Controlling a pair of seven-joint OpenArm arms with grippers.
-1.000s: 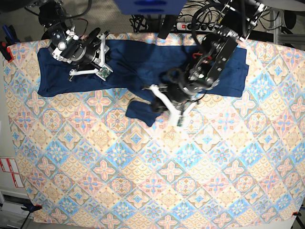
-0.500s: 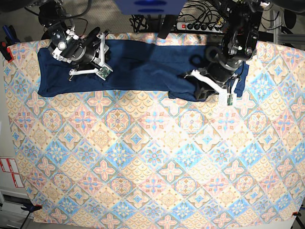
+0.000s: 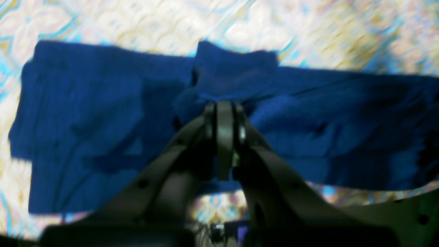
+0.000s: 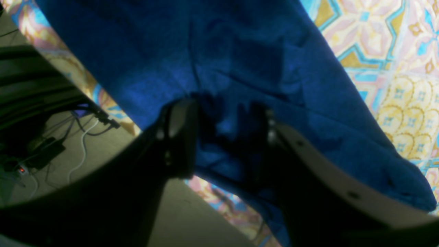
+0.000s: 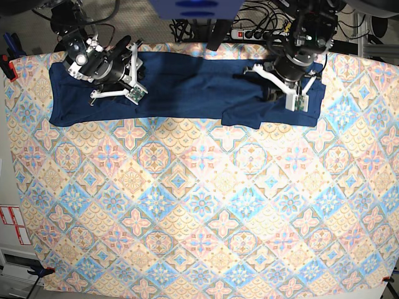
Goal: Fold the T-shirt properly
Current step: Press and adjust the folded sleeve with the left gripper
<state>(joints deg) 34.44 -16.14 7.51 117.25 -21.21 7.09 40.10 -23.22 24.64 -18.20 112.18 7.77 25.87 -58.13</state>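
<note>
One shirt (image 5: 187,84) lies on one tablecloth (image 5: 199,212). Two grippers are over the shirt: the left (image 5: 274,87) and the right (image 5: 118,78).

We see wide bare tablecloth (image 5: 199,212) across whole near and middle part, open for passage; T-shirt (image 5: 187,84) lies as long band along far edge; right gripper (image 5: 115,80) and its arm sit over band's left part; left gripper (image 5: 283,87) and arm over band's right part; stretch of shirt between both arms uncovered; cables and power strip (image 5: 252,34) crowd floor just beyond far edge.
</note>
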